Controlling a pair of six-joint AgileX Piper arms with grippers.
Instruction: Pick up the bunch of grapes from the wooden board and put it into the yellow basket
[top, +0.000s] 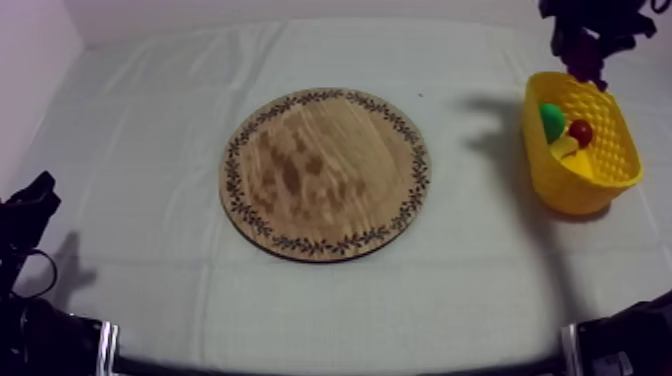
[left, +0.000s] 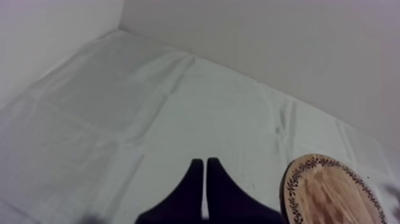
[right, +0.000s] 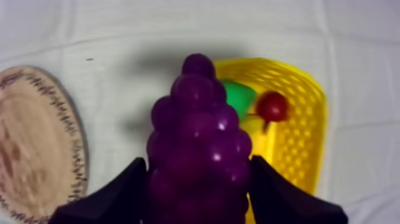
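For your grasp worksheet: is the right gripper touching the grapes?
Touching. The right wrist view shows the right gripper closed on the grapes, fingers pressed against both sides.

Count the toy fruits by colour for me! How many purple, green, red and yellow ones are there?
Purple: 1, the bunch of grapes, held by the right gripper.
Green: 1, the pear, in the yellow basket.
Red: 1, the small red fruit, in the basket.
Yellow: 1, the banana, in the basket.
Total: 4 fruits.
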